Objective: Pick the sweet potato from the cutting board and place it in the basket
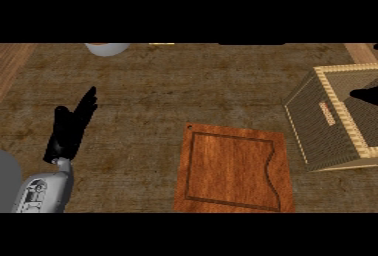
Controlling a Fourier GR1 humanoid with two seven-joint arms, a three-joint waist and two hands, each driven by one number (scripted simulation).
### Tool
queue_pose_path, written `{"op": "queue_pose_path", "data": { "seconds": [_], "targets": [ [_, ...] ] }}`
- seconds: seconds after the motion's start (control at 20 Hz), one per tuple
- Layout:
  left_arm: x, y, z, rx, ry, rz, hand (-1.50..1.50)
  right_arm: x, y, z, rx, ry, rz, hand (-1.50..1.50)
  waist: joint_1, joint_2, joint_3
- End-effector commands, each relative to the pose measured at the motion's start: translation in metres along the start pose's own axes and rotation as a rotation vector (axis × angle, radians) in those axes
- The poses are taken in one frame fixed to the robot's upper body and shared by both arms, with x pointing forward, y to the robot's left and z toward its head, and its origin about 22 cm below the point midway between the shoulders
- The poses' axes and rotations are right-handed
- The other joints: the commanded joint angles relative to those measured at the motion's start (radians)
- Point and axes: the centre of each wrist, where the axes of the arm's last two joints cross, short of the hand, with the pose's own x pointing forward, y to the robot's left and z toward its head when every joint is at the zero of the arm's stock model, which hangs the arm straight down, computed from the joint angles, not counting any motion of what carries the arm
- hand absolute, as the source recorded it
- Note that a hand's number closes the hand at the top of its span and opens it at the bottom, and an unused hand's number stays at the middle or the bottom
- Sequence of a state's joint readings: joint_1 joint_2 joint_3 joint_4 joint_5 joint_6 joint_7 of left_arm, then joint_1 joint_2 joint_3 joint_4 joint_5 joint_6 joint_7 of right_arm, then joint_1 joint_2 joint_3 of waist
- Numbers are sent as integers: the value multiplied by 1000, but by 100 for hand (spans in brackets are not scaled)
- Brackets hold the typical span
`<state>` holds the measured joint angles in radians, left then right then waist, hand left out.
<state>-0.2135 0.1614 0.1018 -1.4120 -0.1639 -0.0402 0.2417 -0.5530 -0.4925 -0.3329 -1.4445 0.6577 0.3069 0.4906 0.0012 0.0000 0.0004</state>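
Board [235,170] bare; potato unseen, likely firm, best gripped mid-body. Right hand [365,95] over basket [325,145], fingers unclear; left hand [72,127] fingers straight together.

Dim, warm, even light, no glare, faint soft shadows on the counter [184,90], basket [325,135] interior dark

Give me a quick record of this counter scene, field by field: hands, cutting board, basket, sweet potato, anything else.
left hand: open, fingers straight, resting at the view's left, holding nothing
right hand: only a dark part shows, over the basket's inside at the right edge; fingers cannot be told
cutting board: wooden, lying flat at lower centre, nothing on it
basket: woven, at the right, partly cut off by the edge
sweet potato: not visible in this view
other: pale round object at the top edge, cut off
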Motion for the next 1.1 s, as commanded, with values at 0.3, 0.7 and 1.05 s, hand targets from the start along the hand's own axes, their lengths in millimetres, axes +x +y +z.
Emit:
{"op": "queue_pose_path", "data": {
  "seconds": [0.3, 0.7, 1.05],
  "targets": [
    [1, 9, -1, 2, 3, -13, 0, -25, -7, 10, -302, -28, -214, -150, -3, -1, 0],
    [-16, 19, 8, 18, -3, -2, 0, -97, -80, 26, -440, 156, -408, -150, -14, -3, 0],
    [9, 14, -4, 13, 10, 11, 0, -196, -120, 77, -436, 161, -407, -150, -23, -3, 1]
  ]
}}
